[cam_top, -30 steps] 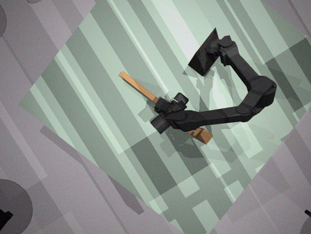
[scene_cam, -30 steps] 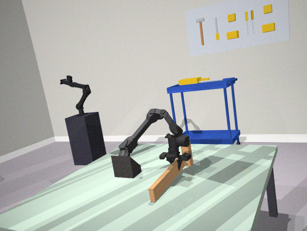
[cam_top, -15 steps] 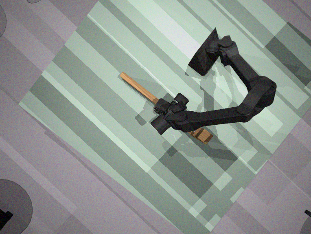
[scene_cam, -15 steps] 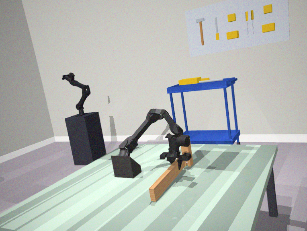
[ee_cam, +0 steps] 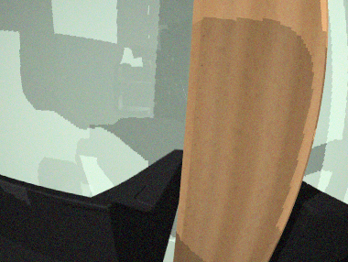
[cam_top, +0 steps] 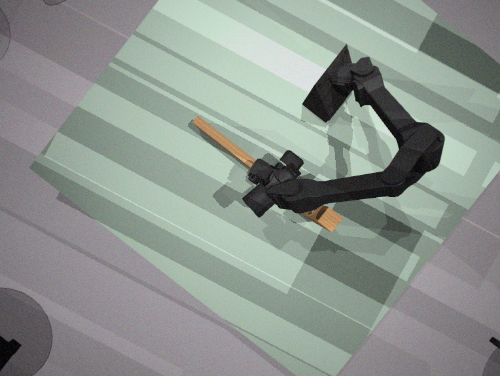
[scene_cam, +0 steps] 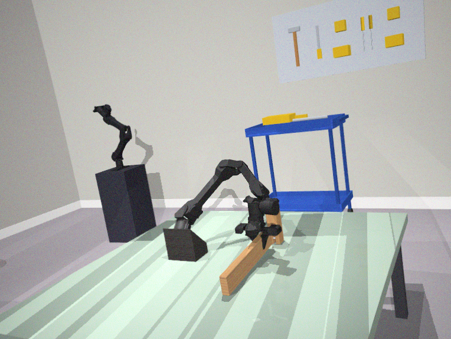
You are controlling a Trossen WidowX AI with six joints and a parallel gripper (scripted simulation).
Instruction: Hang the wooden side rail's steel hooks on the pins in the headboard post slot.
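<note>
The wooden side rail (cam_top: pixel 222 141) (scene_cam: pixel 240 267) (ee_cam: pixel 252 114) stands on its narrow edge and runs to the headboard post. Its far end is at or very near the table top. The upright wooden post (cam_top: pixel 331 220) (scene_cam: pixel 280 229) stands on the table, partly behind the arm. My gripper (scene_cam: pixel 258 241) (ee_cam: pixel 214 162) is shut on the rail near its post end, one finger on each side; in the top view the arm covers the fingers. The hooks, pins and slot are mostly hidden. I cannot tell whether the hooks sit on the pins.
The green table (cam_top: pixel 181 226) (scene_cam: pixel 182 302) carries the dark arm base (cam_top: pixel 329 92) (scene_cam: pixel 182 247). The forearm passes above the post side of the rail. A blue cart (scene_cam: pixel 298 127) and a second arm on a dark pedestal (scene_cam: pixel 126 204) stand beyond the table.
</note>
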